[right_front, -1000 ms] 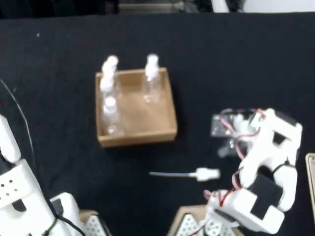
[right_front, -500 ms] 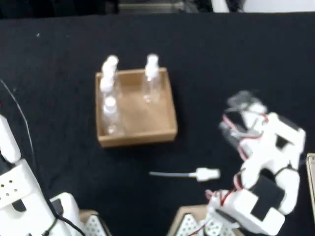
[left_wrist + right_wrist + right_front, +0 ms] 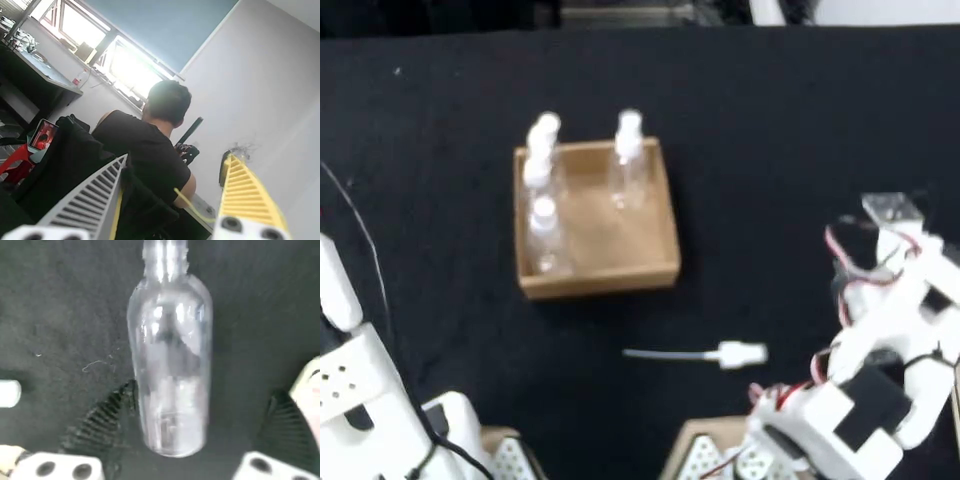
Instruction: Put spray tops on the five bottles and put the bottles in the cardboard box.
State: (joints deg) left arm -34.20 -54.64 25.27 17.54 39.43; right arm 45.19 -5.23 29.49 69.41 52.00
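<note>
Black tabletop (image 3: pixel 770 120) backs capless bottle (image 3: pixel 170 365) inside spread right gripper (image 3: pixel 202 396); left gripper (image 3: pixel 177 159) spread too.

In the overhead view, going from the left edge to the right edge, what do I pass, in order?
left arm → cardboard box → spray top lying loose → right arm
</note>
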